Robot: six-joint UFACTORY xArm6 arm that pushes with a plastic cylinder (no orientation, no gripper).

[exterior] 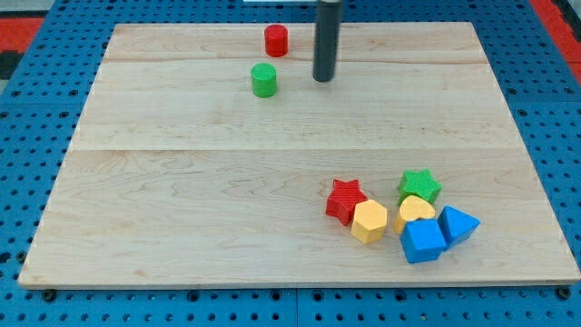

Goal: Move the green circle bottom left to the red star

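Eight small coloured blocks lie on the pale wooden counter (182, 209). The arm carries no fingers, only a straight dark rod that holds nothing; my tip (324, 80) stands near the view's top, touching no block. Just to the tip's left, slightly toward the view's bottom, sits the green circle block (263, 80); the red cylinder block (276, 40) lies up and left of the tip. Well apart from the tip, toward the view's bottom right, the red star block (345, 200) touches a yellow hexagon block (369, 221). Clustered beside them are a green star block (418, 186), a yellow heart-like block (417, 211), a blue cube block (423, 241) and a blue triangle block (457, 223).
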